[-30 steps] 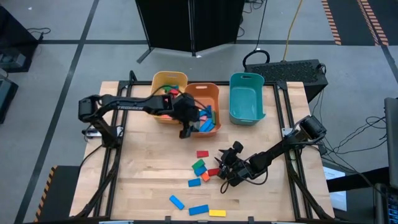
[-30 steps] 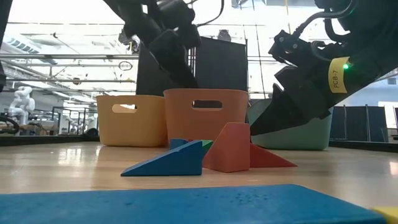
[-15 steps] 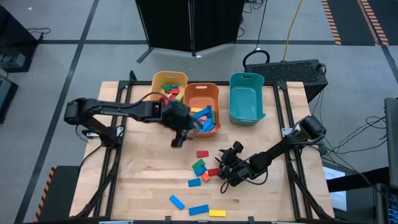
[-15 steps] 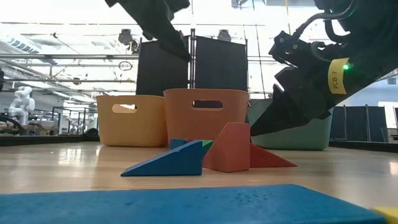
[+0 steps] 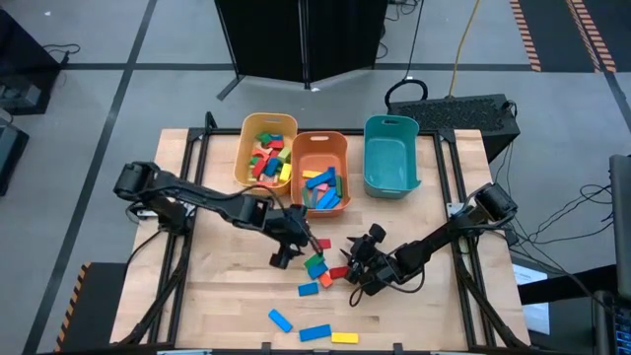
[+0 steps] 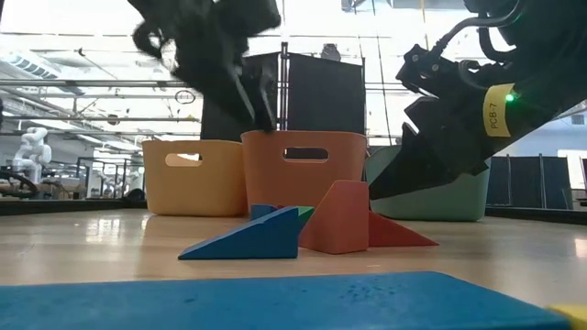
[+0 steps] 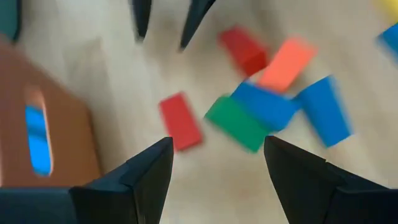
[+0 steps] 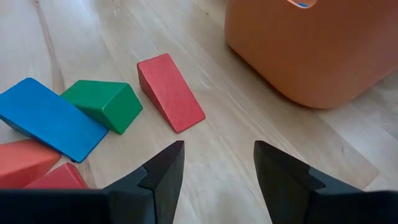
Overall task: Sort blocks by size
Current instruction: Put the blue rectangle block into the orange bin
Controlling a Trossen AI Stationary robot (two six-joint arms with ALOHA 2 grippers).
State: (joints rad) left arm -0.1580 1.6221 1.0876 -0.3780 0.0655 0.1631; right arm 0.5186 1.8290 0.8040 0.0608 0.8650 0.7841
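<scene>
While loose blocks [image 5: 317, 264] await sorting, left tool [image 5: 283, 258] poised above them, open, empty; right tool [image 5: 355, 264] beside cluster, open, empty.

Both arms are black, built of slim tubular links joined by bulkier rounded joint housings. The left arm [image 5: 197, 195] has a boxy shoulder block and thin black cable looping beside it. The right arm [image 5: 454, 229] carries a yellow sticker [image 6: 497, 110] with dark lettering and a small green light [image 6: 510, 96] next to it; black cables arch over its upper housing. Each gripper ends in two dark, flat, wedge-shaped fingers [image 8: 163, 174] tapering to blunt tips, matte and angular, with faceted edges.
</scene>
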